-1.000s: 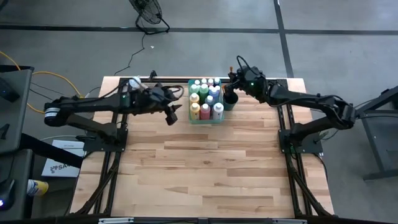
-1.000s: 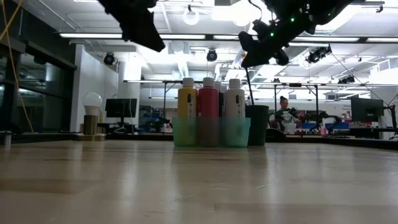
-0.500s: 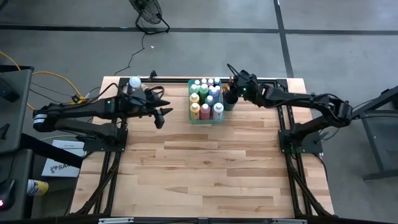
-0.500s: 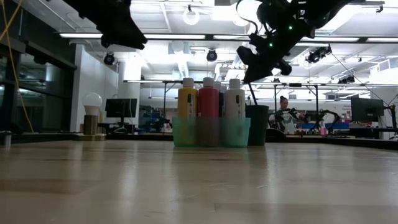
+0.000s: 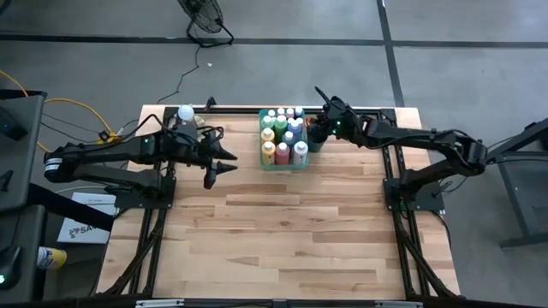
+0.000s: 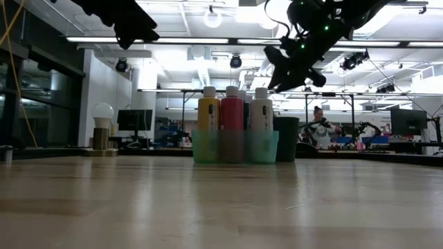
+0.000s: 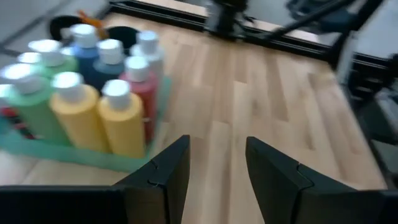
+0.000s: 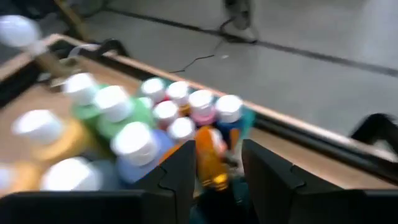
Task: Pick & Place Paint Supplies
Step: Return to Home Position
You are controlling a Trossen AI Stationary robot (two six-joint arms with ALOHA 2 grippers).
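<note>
A: Start on the left. What's that arm doing?

B: The left hand (image 7: 217, 144) hangs above the counter (image 5: 282, 231), off to the left of the tray (image 6: 235, 147) and apart from it. Its fingers are spread, with only bare wood showing between them. It grips nothing.

A: And that thing at the back?

B: A lamp (image 5: 185, 113) with a white ball top, by the counter's far edge, beyond the left arm.

A: The paints?

B: Every one of the bottles (image 7: 124, 121) I can see stands upright in the tray, white caps up, packed side by side. From the front the near row reads yellow, red, then a pale one. Greens, blues and a pink stand behind.

A: Brushes?

B: In the dark cup (image 6: 285, 138), hard against the tray's right side. Touching or just beside, I can't tell. An orange-handled brush (image 8: 209, 157) pokes up out of it.

A: And the right hand?

B: The right hand (image 8: 216, 149) hovers just above that cup, clear of its rim. Its fingers are parted too. The orange handle shows in the gap, lower down, and they are not closed on it.

A: Anyone about?

B: One person (image 6: 318, 128), far back in the room, to the right of the cup.
</note>
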